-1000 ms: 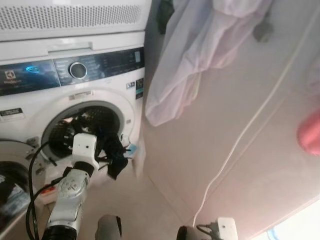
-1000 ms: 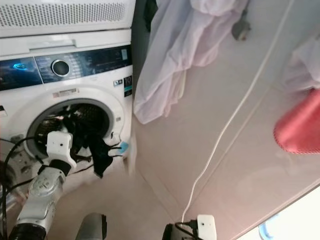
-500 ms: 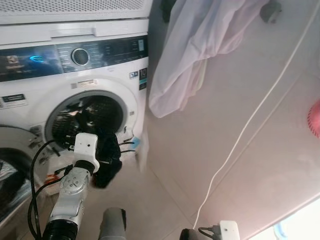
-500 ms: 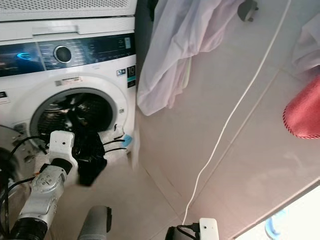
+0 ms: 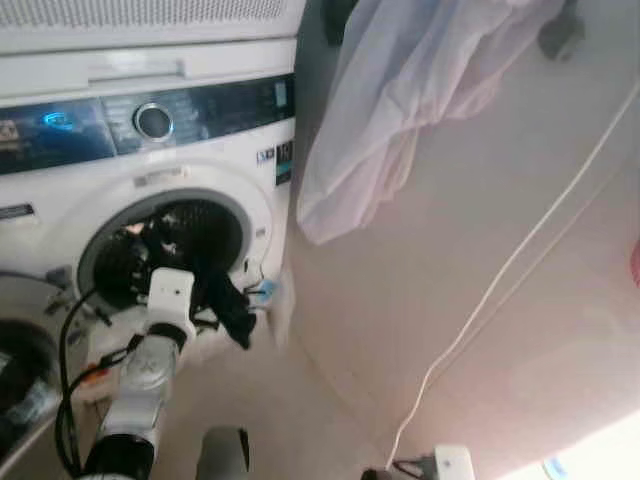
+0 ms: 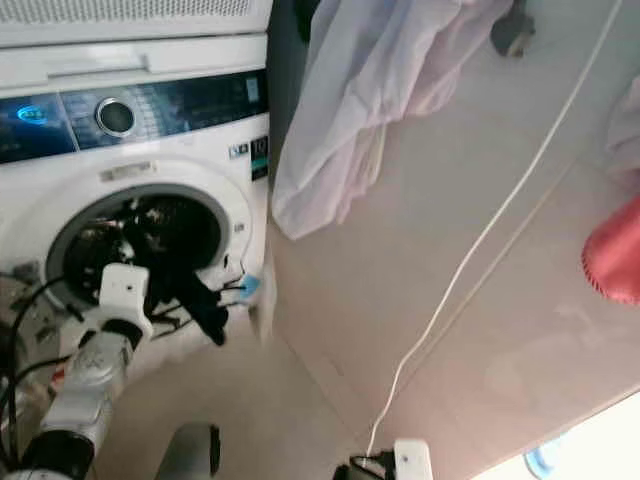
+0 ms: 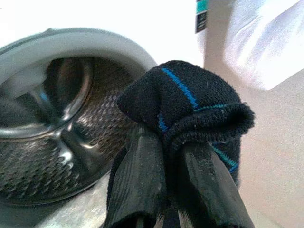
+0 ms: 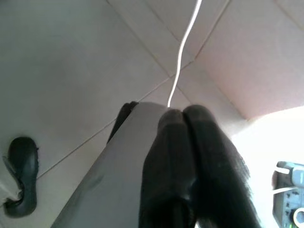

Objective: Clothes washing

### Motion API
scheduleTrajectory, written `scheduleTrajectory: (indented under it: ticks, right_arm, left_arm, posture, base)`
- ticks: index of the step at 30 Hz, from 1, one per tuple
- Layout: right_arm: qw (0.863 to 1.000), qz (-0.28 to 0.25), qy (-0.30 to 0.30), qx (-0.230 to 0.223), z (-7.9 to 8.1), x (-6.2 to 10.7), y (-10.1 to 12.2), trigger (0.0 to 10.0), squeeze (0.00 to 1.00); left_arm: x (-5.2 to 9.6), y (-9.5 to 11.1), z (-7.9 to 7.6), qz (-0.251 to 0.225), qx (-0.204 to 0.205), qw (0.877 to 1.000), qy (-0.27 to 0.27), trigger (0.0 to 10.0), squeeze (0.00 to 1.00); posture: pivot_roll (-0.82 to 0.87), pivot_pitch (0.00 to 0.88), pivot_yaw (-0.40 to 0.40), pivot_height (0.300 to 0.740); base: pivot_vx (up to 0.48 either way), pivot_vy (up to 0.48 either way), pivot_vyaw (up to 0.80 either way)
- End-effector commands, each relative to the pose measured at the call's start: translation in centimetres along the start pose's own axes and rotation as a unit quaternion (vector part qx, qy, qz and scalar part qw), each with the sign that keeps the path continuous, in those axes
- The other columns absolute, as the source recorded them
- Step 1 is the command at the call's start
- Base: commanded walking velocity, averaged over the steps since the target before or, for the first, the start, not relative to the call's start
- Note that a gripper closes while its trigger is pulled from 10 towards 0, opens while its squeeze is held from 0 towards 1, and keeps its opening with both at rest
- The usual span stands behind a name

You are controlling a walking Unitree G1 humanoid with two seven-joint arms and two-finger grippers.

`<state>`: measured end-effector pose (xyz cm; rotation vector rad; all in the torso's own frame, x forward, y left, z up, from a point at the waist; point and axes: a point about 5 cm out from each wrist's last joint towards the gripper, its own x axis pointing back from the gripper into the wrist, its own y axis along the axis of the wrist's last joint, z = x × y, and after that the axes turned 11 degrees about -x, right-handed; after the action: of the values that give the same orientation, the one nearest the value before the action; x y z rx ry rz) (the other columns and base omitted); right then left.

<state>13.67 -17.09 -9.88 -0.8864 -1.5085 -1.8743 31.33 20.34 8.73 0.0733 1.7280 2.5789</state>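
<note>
The left gripper [image 7: 164, 142] is clamped on a black knitted garment [image 7: 190, 102] with thin blue stripes; both fingers [image 7: 137, 180] press into a thick, ribbed fold of it. In the eye views the garment [image 5: 228, 300] hangs from the gripper, just in front of the lower right rim of the door opening. Directly beyond the fingertips lies the drum [image 7: 71, 137] of the washing machine [image 5: 230, 160], a dimpled metal cylinder inside a smooth grey ring seal. The opening is round and unobstructed ahead of the gripper; the drum looks empty inside. Bare floor tiles [image 5: 300, 400] give open room to the gripper's right.

The right gripper [image 8: 187, 123] hangs low beside the body, its fingers pressed together on nothing, above pale tiles crossed by a white cable [image 8: 183, 42].

Above the opening, the dark control panel carries a round chrome dial [image 5: 152, 120] and a lit blue display; its lettering is too blurred to read. Beyond the machine's right edge, a pale sheer cloth [image 5: 400, 100] hangs against the wall.
</note>
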Motion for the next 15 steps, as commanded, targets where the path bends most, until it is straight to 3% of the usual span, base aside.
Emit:
scheduleTrajectory:
  ticks: [1,4,9,11,15]
  right_arm:
    - [1.000,0.021,0.001,-0.002,0.01,0.15,-0.77,10.0,0.00]
    - [1.000,0.022,0.000,-0.003,0.00,0.16,-0.81,10.0,0.00]
    - [1.000,0.023,0.004,-0.001,0.05,0.15,-0.80,10.0,0.00]
    - [1.000,0.024,0.011,0.016,0.11,0.12,-0.71,10.0,0.00]
    - [1.000,0.024,0.010,0.000,0.12,0.14,-0.77,10.0,0.00]
  left_arm:
    - [-0.20,0.49,0.14,-0.014,-0.003,1.000,0.001,10.0,0.00]
    - [-0.23,0.52,0.16,-0.016,-0.004,1.000,0.002,10.0,0.00]
    - [-0.22,0.48,0.33,-0.016,-0.005,1.000,0.008,10.0,0.00]
    - [-0.20,0.45,0.32,-0.016,-0.005,1.000,0.009,10.0,0.00]
    - [-0.21,0.47,0.35,-0.017,-0.006,1.000,0.011,10.0,0.00]
  posture:
    - [0.20,0.000,-0.137,0.595]
    - [0.20,0.000,-0.137,0.595]
    - [0.20,0.000,-0.137,0.595]
    - [0.20,0.000,-0.137,0.595]
    - [0.20,0.000,-0.138,0.595]
  base:
    - [0.277,0.000,0.80]
    - [0.274,0.000,0.75]
    - [0.276,0.000,0.00]
    - [0.277,0.000,0.80]
    - [0.276,0.000,0.80]
